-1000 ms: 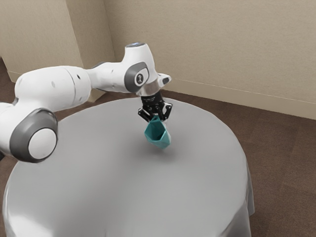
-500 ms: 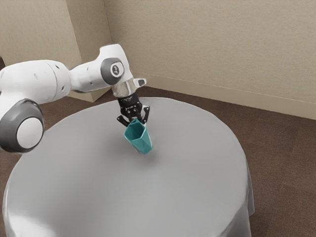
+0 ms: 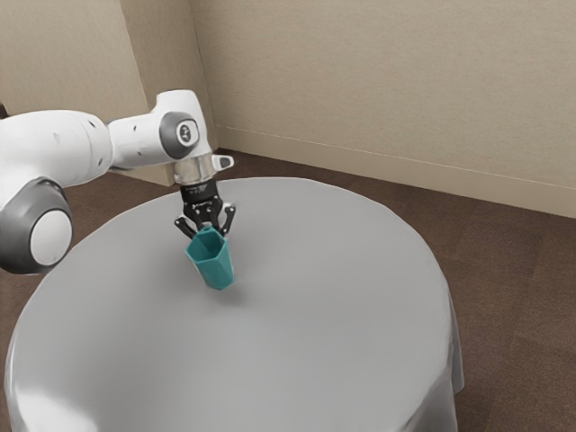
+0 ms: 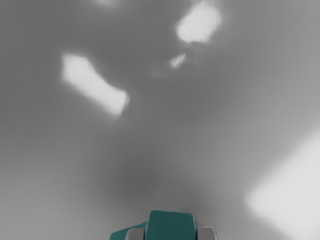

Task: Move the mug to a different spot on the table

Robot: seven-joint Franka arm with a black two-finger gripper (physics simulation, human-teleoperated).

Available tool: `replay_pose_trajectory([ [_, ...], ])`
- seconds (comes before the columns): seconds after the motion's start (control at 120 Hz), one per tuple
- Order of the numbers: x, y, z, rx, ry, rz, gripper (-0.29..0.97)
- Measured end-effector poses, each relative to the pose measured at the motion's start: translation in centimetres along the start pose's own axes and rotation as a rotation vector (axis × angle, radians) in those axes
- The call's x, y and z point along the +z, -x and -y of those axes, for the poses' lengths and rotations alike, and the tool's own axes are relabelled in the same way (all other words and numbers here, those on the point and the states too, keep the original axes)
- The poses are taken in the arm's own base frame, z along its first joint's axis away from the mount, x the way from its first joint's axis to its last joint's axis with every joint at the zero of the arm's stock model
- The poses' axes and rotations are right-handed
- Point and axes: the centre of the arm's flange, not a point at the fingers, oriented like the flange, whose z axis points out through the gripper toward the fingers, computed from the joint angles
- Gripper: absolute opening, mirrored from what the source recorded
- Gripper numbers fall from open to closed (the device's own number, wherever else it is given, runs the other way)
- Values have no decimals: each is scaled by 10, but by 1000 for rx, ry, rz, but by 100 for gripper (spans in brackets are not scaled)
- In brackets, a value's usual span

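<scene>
A teal faceted mug (image 3: 212,261) hangs tilted just above the round grey table (image 3: 342,342), toward the exterior view's left. My black gripper (image 3: 206,230) comes down on it from above and is shut on the mug's rim. The white arm reaches in from the exterior view's left. In the wrist view a piece of the teal mug (image 4: 165,226) sits right under my hand, with the grey table surface (image 4: 160,125) beyond it.
The table's rounded edge (image 3: 441,297) drops off toward the exterior view's right, with brown floor (image 3: 513,270) beyond. A beige wall (image 3: 405,81) and its baseboard run behind the table.
My gripper has carried the mug across the table toward the exterior view's left, and slightly toward the camera. The mug stays in my grip.
</scene>
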Motion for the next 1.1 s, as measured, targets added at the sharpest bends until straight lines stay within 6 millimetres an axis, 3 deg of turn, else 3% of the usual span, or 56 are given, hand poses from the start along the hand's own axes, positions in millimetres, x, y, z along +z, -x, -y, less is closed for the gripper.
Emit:
replay_pose_trajectory([
  [0.308, 22, -19, 11, -26, -27, 17, -4],
  [0.575, 43, -31, 9, -30, -40, 34, -5],
  [0.9, 39, -30, 7, -25, -24, 31, 46],
  [1.008, 22, -24, 4, -15, -10, 11, 55],
  [1.1, -4, -14, 1, -2, 10, -20, 60],
])
